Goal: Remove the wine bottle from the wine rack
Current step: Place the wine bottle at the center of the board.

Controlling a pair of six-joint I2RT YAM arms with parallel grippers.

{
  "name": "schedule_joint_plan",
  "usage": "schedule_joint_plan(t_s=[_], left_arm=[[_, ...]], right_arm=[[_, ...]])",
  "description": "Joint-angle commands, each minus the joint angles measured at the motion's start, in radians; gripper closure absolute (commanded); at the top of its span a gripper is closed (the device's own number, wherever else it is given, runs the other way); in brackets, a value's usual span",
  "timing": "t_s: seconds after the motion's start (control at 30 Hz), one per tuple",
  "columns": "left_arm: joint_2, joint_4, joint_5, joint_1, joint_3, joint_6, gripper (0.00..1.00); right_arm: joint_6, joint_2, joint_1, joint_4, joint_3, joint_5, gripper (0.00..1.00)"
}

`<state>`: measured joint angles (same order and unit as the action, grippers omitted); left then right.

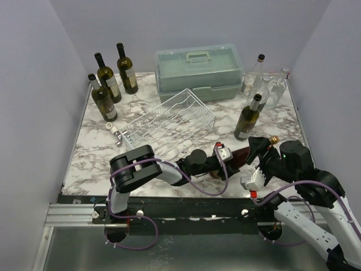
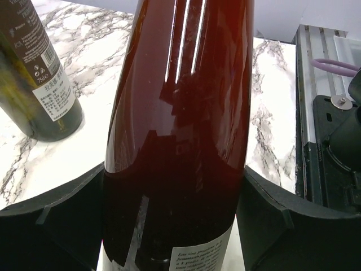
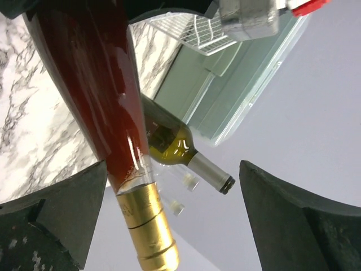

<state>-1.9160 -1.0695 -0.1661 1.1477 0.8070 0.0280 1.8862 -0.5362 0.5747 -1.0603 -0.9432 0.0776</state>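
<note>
The wine bottle, dark red with a gold capsule, is held tilted, neck up, near the table's front, off the white wire wine rack and to its front right. My left gripper is shut on the bottle's body, with both black fingers pressed against the glass. My right gripper stands open around the bottle's neck. The neck is close beside the left finger, and a wide gap separates it from the right one. A corner of the rack shows in the right wrist view.
A grey-green plastic case stands behind the rack. Three dark bottles stand at the back left. A green bottle and clear glass bottles stand at the right. The arms' mounting rail runs along the front edge.
</note>
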Motion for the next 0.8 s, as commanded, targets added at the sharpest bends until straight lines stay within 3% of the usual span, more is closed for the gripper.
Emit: schedule_joint_plan(t_s=[0.0, 0.23, 0.37, 0.47, 0.6, 0.77], left_arm=[[-0.014, -0.066, 0.022, 0.006, -0.033, 0.057, 1.00], [-0.029, -0.124, 0.063, 0.005, -0.063, 0.083, 1.00], [-0.038, -0.128, 0.070, 0.004, -0.062, 0.083, 1.00], [-0.034, -0.130, 0.085, 0.005, -0.072, 0.087, 1.00], [-0.031, -0.140, 0.106, 0.005, -0.084, 0.092, 1.00], [-0.035, -0.153, 0.114, 0.005, -0.086, 0.098, 1.00]], right_arm=[[-0.056, 0.030, 0.004, 0.014, -0.034, 0.111, 0.01], [-0.450, -0.002, 0.004, -0.032, -0.207, 0.252, 0.01], [-0.742, 0.000, 0.003, 0.068, -0.243, 0.261, 0.01], [-1.117, -0.042, 0.005, 0.229, -0.270, 0.132, 0.01], [-1.554, -0.145, 0.005, 0.286, -0.320, -0.119, 0.01], [-1.941, -0.169, 0.005, 0.295, -0.277, -0.348, 0.01]])
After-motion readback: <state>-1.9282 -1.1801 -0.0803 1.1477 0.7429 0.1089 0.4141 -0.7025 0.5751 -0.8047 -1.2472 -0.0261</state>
